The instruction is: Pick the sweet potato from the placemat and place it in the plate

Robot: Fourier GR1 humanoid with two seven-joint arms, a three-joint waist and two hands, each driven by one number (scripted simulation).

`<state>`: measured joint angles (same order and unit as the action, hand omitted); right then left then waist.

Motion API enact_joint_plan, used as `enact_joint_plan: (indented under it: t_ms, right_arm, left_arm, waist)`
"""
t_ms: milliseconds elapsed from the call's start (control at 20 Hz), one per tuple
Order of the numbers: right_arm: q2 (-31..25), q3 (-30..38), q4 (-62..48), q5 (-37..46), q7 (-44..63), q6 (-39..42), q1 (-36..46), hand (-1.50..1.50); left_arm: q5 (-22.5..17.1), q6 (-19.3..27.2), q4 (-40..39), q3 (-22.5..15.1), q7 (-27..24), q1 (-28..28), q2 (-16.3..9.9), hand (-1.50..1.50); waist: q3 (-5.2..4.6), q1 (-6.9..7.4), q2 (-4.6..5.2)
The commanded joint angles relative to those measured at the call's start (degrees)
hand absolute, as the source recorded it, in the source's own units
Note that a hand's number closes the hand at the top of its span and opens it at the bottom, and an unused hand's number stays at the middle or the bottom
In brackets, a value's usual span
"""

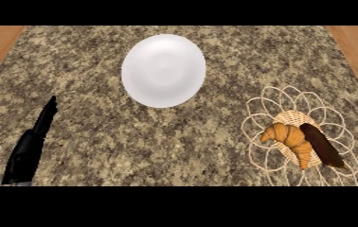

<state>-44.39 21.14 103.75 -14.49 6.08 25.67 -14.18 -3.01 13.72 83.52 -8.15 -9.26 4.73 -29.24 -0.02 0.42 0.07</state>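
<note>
Two items share the wicker placemat (pixel 280 103) at our right: a dark brown sweet potato (pixel 323 145) lying just beside a golden croissant (pixel 290 141). Well apart from them, a white plate (pixel 164 71) sits on the speckled worktop (pixel 105 136). Our left hand (pixel 31 143) rests at the lower left edge, fingers straight, holding nothing.

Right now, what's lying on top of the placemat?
On the placemat lie a croissant and the dark brown sweet potato, side by side. The mat's woven centre beneath them is mostly covered. The plate holds nothing.
</note>
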Motion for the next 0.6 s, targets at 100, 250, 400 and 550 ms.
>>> enact_joint_plan:
  t_ms: [100,250,400,550]
  right_arm:
    - [-1.5,-7.1,-6.5,7.0,3.2,3.5,7.4,-1.5]
    - [-3.7,-6.6,-9.2,9.3,1.7,8.2,7.5,-1.5]
    - [-2.3,-13.6,-12.1,18.4,0.2,6.5,10.7,-1.5]
    - [-2.1,-14.2,-16.3,21.0,-2.7,9.1,12.4,-1.5]
  left_arm:
    - [0.3,-0.7,4.8,1.0,0.3,4.1,0.2,0.0]
    - [0.2,-2.3,-2.2,2.9,0.0,-1.0,1.0,0.0]
    - [2.5,-1.3,-0.8,1.2,1.0,-1.7,1.9,0.0]
    - [2.2,-2.5,3.6,2.9,1.1,2.3,0.8,0.0]
  waist:
    - [0.04,0.72,-0.03]
    - [0.01,-0.16,0.03]
    - [0.06,0.38,0.14]
    - [0.06,0.42,-0.01]
